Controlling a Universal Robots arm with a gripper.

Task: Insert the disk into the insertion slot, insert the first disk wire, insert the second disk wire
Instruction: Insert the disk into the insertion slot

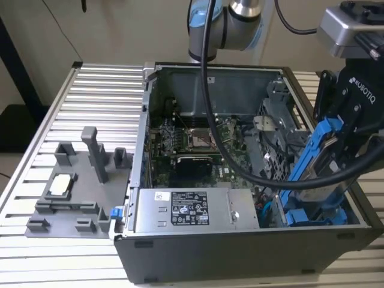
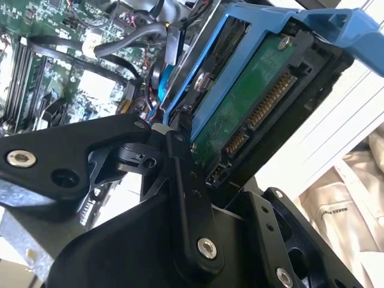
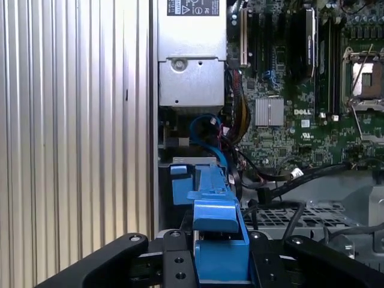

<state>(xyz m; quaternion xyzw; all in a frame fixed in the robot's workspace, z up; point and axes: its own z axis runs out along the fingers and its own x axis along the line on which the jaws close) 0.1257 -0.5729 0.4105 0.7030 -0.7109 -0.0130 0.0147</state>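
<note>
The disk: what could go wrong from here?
The disk hangs tilted in the gripper above the other blue carrier, so it may snag on that carrier going down. The loose blue cable and black wires close by in the case could get pinched.

You see the gripper (image 3: pixel 219 264) pinching the disk (image 3: pixel 211 198) by its blue carrier, edge-on, with the silver power supply box (image 3: pixel 192 66) and the motherboard (image 3: pixel 300 102) farther off, beside the ribbed table (image 3: pixel 72 132).
</note>
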